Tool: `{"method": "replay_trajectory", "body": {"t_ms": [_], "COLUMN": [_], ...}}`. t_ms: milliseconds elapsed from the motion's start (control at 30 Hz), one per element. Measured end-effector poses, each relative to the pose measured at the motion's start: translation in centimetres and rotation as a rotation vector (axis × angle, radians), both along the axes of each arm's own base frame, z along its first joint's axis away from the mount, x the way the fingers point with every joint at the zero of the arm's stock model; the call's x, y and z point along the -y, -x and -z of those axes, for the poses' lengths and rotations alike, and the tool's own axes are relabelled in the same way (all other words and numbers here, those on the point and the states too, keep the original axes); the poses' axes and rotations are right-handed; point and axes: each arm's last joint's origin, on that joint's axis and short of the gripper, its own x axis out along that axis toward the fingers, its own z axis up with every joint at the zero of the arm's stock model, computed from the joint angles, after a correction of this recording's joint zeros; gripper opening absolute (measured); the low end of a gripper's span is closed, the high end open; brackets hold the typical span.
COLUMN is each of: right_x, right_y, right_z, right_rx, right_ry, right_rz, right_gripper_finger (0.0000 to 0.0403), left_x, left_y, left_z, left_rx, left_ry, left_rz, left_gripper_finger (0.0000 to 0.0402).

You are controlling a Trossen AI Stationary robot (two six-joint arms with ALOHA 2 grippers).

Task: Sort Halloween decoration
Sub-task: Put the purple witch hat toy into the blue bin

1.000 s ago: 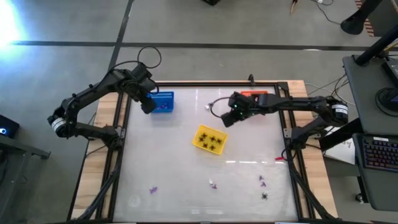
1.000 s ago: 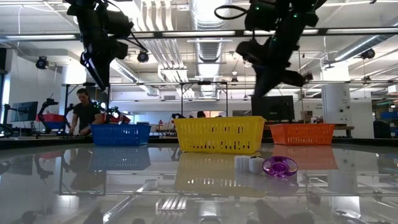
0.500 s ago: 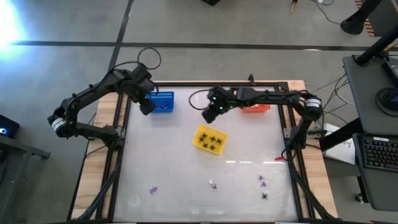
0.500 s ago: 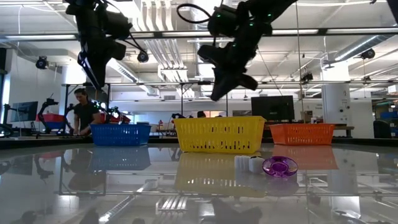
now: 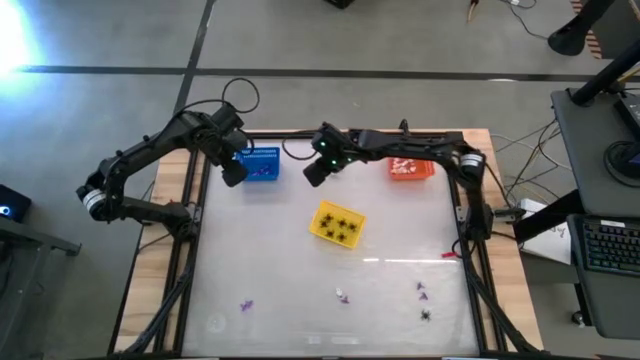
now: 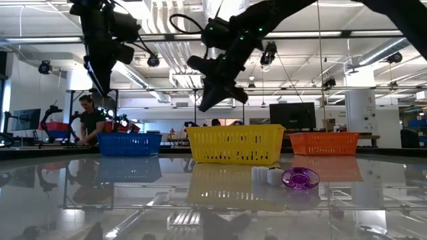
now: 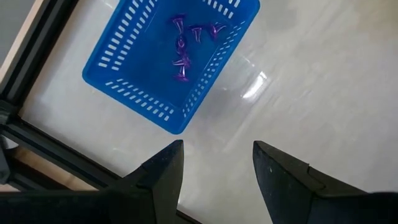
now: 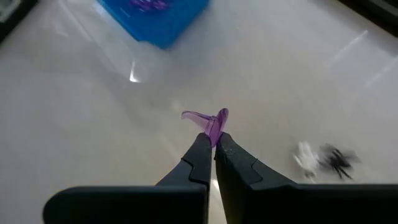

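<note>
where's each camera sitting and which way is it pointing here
High view: overhead, straight down; both arms over the table, square blue plastic basket under the left.
Low view: table height, facing the room; arms enter from above.
Left wrist view: down past open left tool at the blue basket.
Right wrist view: past right tool, shut on a small purple plastic piece.
Shared: the blue basket shows in every view.

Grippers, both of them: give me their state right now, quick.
Left gripper: open, empty, beside the blue basket.
Right gripper: shut on a purple piece, above the table.
</note>
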Motion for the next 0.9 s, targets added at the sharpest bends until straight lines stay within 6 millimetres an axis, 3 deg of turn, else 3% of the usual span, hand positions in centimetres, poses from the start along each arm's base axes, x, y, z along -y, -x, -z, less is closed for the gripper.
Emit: {"method": "replay_trajectory", "body": {"t_ms": [400, 900], "right_x": [2.2, 3.5], "right_y": [-6.3, -9.8], "right_z": [-0.1, 1.9], "right_rx": [0.132, 0.185], "right_ry": [-0.012, -0.019], "right_rz": [-0.069, -0.075], "right_gripper_finger": [0.0009, 0.0009], "left_x": [0.2, 0.5], "left_y": [0.3, 0.6], "left_z": [-0.4, -0.9], "left_rx": [0.008, 0.028], "left_ry": [-0.028, -0.061], "left_rz": [0.045, 0.073], "left_gripper_finger": [0.0176, 0.0176]}}
